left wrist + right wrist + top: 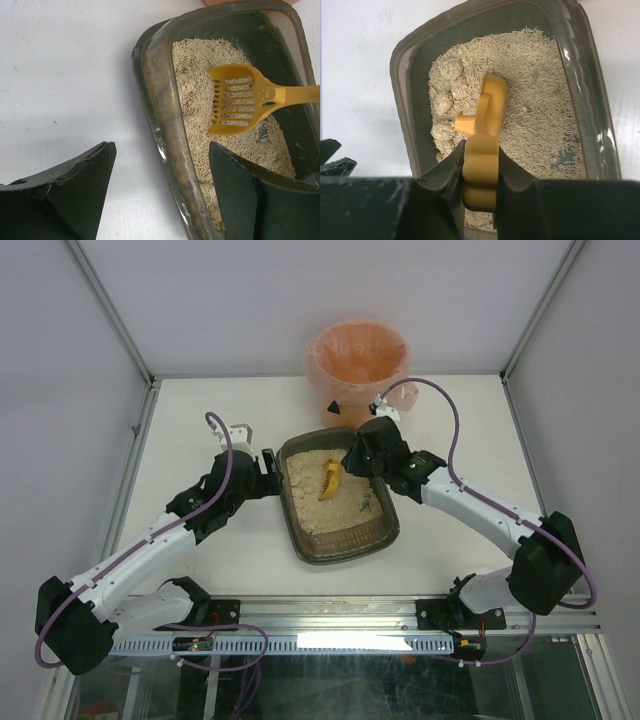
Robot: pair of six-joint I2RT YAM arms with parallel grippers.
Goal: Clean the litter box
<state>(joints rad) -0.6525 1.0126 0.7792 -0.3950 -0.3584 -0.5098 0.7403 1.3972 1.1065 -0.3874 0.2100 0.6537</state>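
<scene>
The litter box [291, 502] is a dark tray of beige litter lying mid-table. In the left wrist view its near rim [160, 100] runs between my left gripper's [161, 150] open fingers: one finger is over the litter, the other over the white table outside, and both stand clear of the rim. My right gripper [480, 150] is shut on the handle of a yellow slotted scoop [490, 107]. The scoop head [239, 100] is held above the middle of the litter. Pale clumps [445, 102] lie in the litter beside the scoop.
A round orange-pink bag-lined bucket [357, 365] stands just behind the box at the back of the table. Aluminium frame posts [110, 310] rise at the back corners, and white walls close in both sides. A metal rail [330, 615] runs along the front edge.
</scene>
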